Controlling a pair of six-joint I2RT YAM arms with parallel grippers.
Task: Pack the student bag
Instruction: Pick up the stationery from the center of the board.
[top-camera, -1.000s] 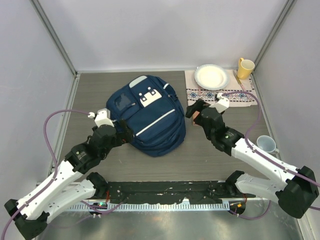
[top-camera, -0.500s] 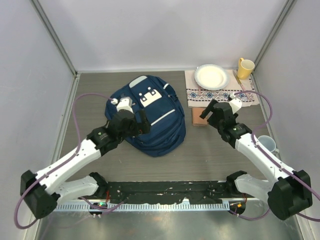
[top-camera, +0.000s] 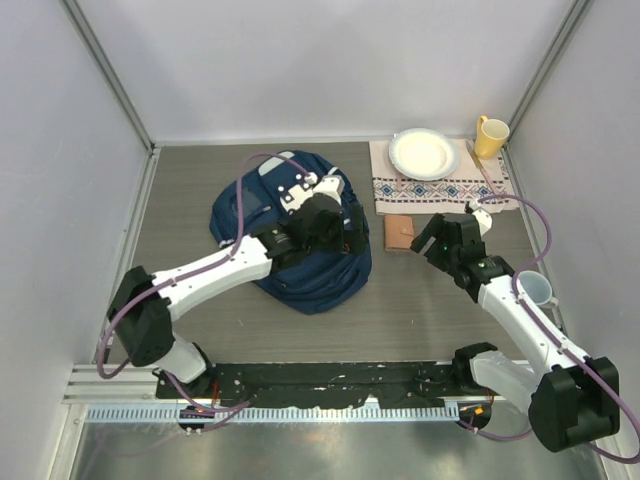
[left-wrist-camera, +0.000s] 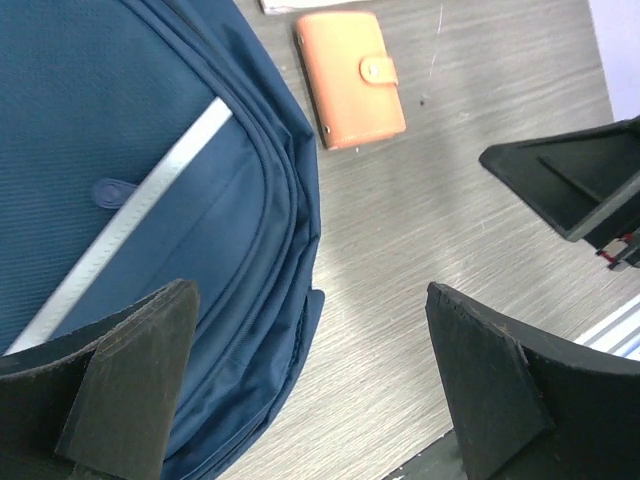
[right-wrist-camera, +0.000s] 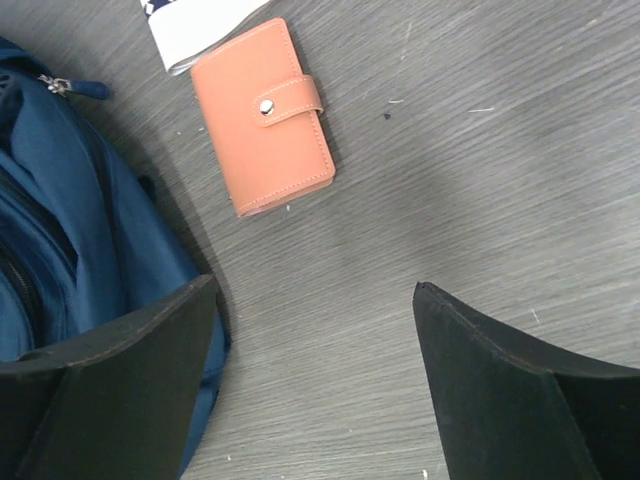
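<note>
The student bag (top-camera: 318, 282) lay flat on the grey bench (top-camera: 420, 310), left of centre, with its front pockets and white buckle patch facing up. The left arm stretched across it from the near left. The left hand (top-camera: 348, 230) hung over the bag's right-hand edge, wide apart and holding nothing. In the left wrist view, the two dark fingers (left-wrist-camera: 120, 380) framed the navy fabric, a pale stripe, and the bare bench beside it.

Just beside that edge of the bag, not touching it, lay a tan wallet (top-camera: 400, 234) closed by a snap tab. The right hand (top-camera: 436, 238) hovered near the wallet's right side, also spread wide and empty. From its own camera, the wallet (right-wrist-camera: 263, 115) sat beyond the fingertips, apart from them.

Behind the wallet a patterned cloth (top-camera: 445, 185) carried a white plate (top-camera: 424, 153). A yellow mug (top-camera: 490, 136) stood at the cloth's far right corner. A pale cup (top-camera: 533, 288) stood on the bench by the right forearm.
</note>
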